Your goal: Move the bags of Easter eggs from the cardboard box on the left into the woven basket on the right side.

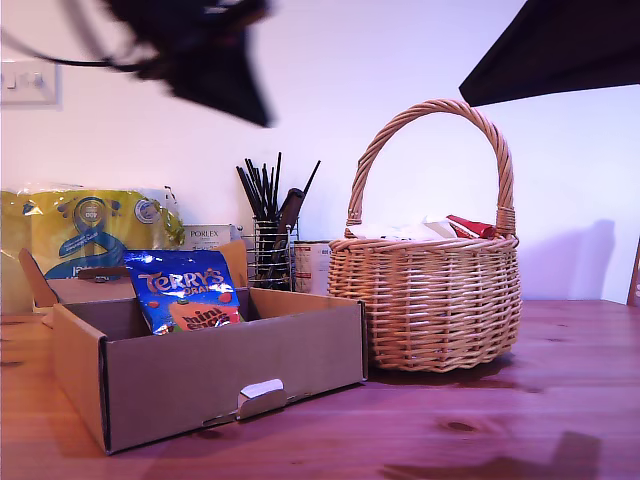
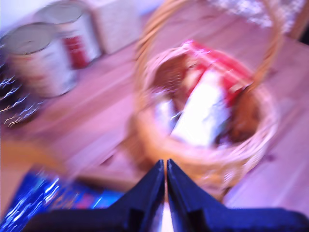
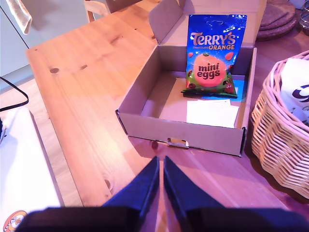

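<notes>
On the tabletop [image 3: 91, 72], two bags [image 2: 203, 96] lie in the basket [image 1: 425, 290]; the Terry's bag [image 3: 212, 53] leans upright in the box [image 3: 145, 92]. Our first hand [image 2: 166, 169] and second hand [image 3: 161, 166] are clenched, empty; we should open one and pinch the bag's top edge.

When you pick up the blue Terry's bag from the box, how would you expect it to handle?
The Terry's bag looks like glossy foil, so it may slip in the jaws. It leans upright against the box wall, so a nudge could tip it. Its bulging bottom suggests loose eggs that shift.
</notes>
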`<state>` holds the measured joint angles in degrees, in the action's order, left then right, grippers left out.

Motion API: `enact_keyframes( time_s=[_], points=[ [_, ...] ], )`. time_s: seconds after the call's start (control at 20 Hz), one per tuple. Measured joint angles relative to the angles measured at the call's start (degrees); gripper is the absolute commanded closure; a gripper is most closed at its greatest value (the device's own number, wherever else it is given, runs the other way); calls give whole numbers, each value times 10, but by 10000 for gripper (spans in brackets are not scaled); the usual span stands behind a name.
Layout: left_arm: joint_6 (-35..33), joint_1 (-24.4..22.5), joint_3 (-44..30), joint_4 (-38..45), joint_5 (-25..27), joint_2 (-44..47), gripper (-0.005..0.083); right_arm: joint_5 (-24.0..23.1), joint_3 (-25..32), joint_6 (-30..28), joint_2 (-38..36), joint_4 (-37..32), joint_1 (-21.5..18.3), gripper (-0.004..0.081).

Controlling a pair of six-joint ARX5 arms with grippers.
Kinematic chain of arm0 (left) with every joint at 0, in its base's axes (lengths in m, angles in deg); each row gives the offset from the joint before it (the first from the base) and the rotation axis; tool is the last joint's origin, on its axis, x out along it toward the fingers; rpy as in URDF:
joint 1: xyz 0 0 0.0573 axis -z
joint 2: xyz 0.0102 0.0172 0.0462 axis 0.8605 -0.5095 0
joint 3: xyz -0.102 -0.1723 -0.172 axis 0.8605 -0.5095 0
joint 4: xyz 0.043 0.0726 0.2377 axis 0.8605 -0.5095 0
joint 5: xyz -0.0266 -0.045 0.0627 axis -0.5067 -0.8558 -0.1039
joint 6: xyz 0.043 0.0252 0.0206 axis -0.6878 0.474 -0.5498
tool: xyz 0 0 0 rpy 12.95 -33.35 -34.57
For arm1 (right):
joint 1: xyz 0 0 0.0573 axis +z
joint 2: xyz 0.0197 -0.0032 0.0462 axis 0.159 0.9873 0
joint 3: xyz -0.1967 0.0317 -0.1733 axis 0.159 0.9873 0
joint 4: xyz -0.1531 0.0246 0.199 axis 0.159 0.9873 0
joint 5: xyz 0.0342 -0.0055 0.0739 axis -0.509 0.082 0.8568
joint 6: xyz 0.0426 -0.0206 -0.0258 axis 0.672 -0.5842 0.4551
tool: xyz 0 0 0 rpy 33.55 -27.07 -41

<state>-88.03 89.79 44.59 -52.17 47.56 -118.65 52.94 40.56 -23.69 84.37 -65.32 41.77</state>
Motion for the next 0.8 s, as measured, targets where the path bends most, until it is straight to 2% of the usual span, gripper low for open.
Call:
enact_keyframes(
  time_s=[0.1,0.2,0.4,0.45,0.55,0.6,0.8],
  points=[
    [-4,-43,-55,14,-2,46,793,0,0,0,0,0,0,782],
    [-16,-91,-97,21,-26,78,793,0,0,0,0,0,0,782],
    [-65,-164,-107,24,-83,86,774,0,0,0,0,0,0,782],
    [-78,-171,-107,33,-88,84,675,0,0,0,0,0,0,782],
    [-89,-179,-107,66,-91,76,221,0,0,0,0,0,0,782],
    [-99,-183,-107,84,-91,65,85,0,0,0,0,0,0,782],
    [-168,-184,-107,148,-104,-10,64,0,0,0,0,0,0,782]
  ],
)
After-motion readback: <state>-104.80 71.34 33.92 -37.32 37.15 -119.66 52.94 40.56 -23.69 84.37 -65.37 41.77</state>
